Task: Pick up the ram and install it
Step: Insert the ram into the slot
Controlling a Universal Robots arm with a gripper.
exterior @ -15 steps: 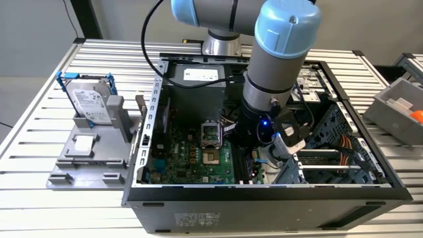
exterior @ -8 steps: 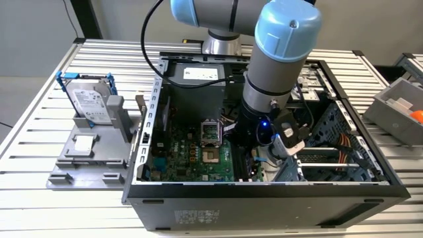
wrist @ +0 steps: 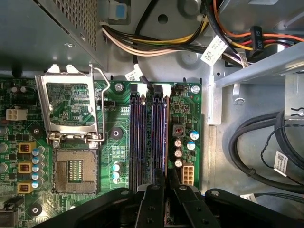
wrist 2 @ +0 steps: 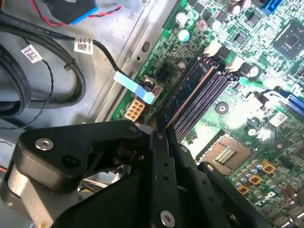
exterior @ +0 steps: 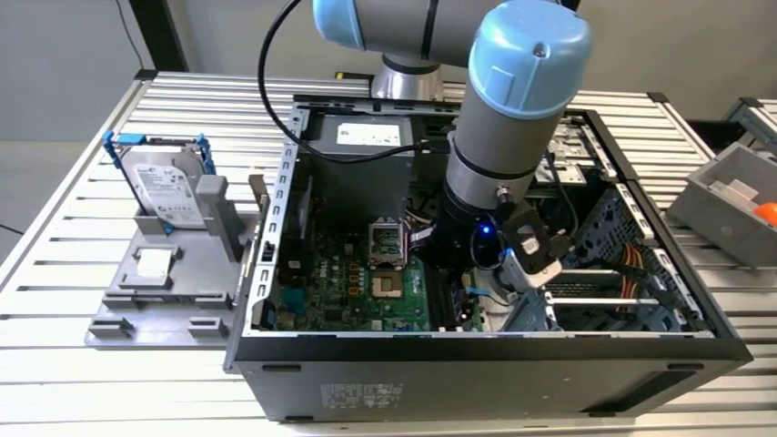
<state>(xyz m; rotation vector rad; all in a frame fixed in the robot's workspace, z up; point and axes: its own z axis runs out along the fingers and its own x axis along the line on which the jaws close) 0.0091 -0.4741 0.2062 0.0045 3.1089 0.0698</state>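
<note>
So the arm is reaching down into the open PC case (exterior: 486, 355) on the counter (exterior: 73, 401), and the tool (wrist: 166, 190) sits right over the middle of the memory slots (wrist: 142, 137) on the motherboard (wrist: 118, 156). The ram (wrist 2: 192, 88) is standing on edge in the outermost slot, running out to both sides of the tool's fingers (wrist 2: 159, 156). They look nearly closed around its middle, though I can't tell if they really grip it.

The gripper (wrist: 166, 190) sits directly over the middle of the black memory slots (wrist: 148, 135) on the green motherboard (wrist: 118, 142). The CPU socket (wrist: 75, 168) lies beside the slots, its metal retention frame (wrist: 69, 111) raised open. Bundled cables (wrist: 156, 45) run across the chassis floor beyond the board.
</note>
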